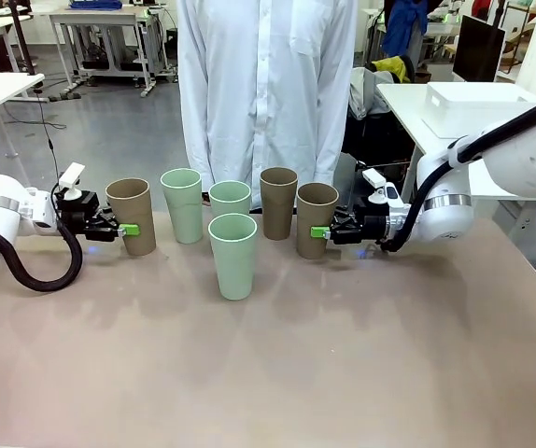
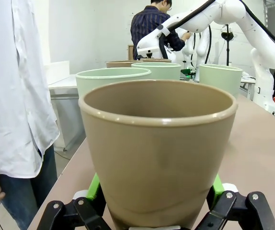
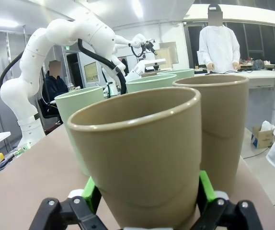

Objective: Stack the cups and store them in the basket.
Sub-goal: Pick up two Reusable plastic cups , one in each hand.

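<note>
The left brown cup [image 1: 131,215] is clamped low, upright, by the left gripper [image 1: 132,230] and the right brown cup [image 1: 316,217] by the right gripper [image 1: 318,231], with four loose cups [image 1: 232,257] stood between them, the middle brown cup [image 1: 278,201] just beside the right one.

Your front camera sits on the robot's side, slightly raised, and looks across the pale brown tabletop [image 1: 361,373] at the person in a white shirt [image 1: 266,84], taking in the whole row of mint-green and brown-taupe tumblers [image 1: 231,257]. Your left wrist camera rides low behind the left gripper [image 2: 156,201], hard up against the left-end brown-taupe matte tumbler [image 2: 159,148], facing along the row. Your right wrist camera sits likewise behind the right gripper [image 3: 144,201], close against the right-end brown-taupe matte tumbler [image 3: 137,158], facing the opposite way. All three views share the row and the tabletop.
</note>
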